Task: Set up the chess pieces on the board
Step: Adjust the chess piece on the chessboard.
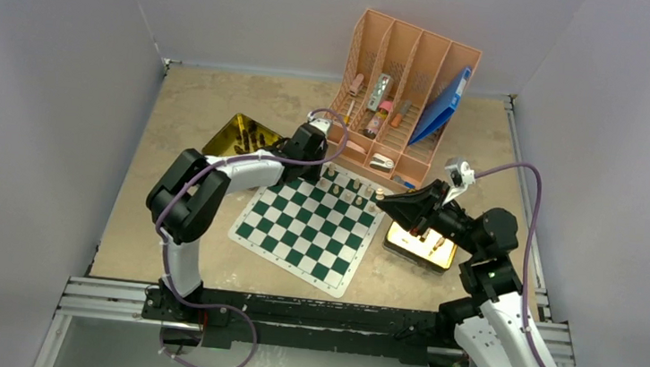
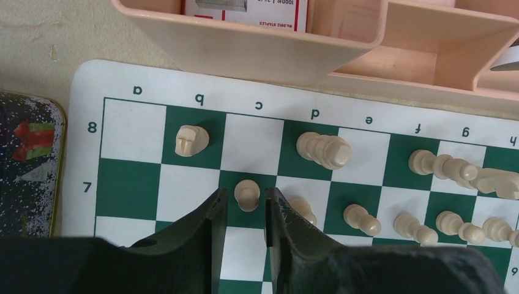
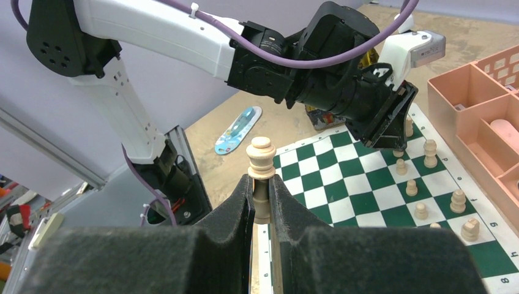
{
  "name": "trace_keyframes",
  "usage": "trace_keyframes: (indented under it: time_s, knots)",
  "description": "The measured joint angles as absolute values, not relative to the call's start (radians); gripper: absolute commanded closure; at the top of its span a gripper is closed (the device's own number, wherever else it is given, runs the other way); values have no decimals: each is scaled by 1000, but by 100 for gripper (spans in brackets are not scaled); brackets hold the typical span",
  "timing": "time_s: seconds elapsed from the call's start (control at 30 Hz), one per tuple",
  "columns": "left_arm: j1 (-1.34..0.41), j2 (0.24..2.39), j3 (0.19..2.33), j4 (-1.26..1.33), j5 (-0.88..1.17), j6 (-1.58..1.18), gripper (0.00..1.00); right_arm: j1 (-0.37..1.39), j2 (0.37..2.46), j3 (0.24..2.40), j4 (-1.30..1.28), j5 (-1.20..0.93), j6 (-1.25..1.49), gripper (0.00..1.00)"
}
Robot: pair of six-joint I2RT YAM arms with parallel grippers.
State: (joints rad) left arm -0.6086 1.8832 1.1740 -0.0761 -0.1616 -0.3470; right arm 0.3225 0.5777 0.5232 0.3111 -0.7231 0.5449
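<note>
- Board (image 1: 298, 244) lies flat on the table (image 1: 186, 98) in front of both arms, turned a bit. A pink organizer (image 1: 401, 101) stands just behind its far edge.
- Left gripper (image 2: 246, 211) is low over the far left part of the board. Its fingers (image 2: 208, 236) are narrowly apart, one on each side of a tan pawn (image 2: 248, 195).
- This pawn stands upright on sq. c7. A small gap shows on both sides of it, so it is not clamped.
- Other tan pcs in the same two rows: knight (image 2: 191, 139) on b8, taller piece (image 2: 324, 150) on d8, back-row pieces on f8 and g8.
- Row of pawns (image 2: 416, 226) goes from e7 to h7. One more on d7 is half hidden behind the right finger.
- Right gripper (image 3: 261, 199) is raised near the far right corner of the board, beside a gold tin (image 1: 427, 252).
- Its fingers are clamped on the stem of a tan piece (image 3: 261, 160), which is upright w/ its round head above the pads.
- 2nd gold tin (image 1: 236, 134) lies left of the board, behind the left arm.
- Dark printed tin (image 2: 24, 165) sits just beside the board edge at a8/a7.
</note>
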Motion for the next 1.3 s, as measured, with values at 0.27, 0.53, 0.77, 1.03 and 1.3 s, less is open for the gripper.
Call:
trace_keyframes:
  time_s: [0.27,0.53,0.77,1.03,1.3]
  knots:
    - [-609,1885,1174,-76,-166,-333,83,323,589,523,313,-723,544,92]
    - [-609,1885,1177,-89,-161,-329,87,323,596,523,320,-724,542,92]
    - [-609,1885,1192,-126,-149,-329,89,323,602,519,341,-724,543,92]
    - [-609,1885,1201,-152,-150,-329,82,323,640,501,386,-725,549,92]
    - [-609,1902,1227,-201,-145,-326,69,323,667,498,419,-725,552,92]
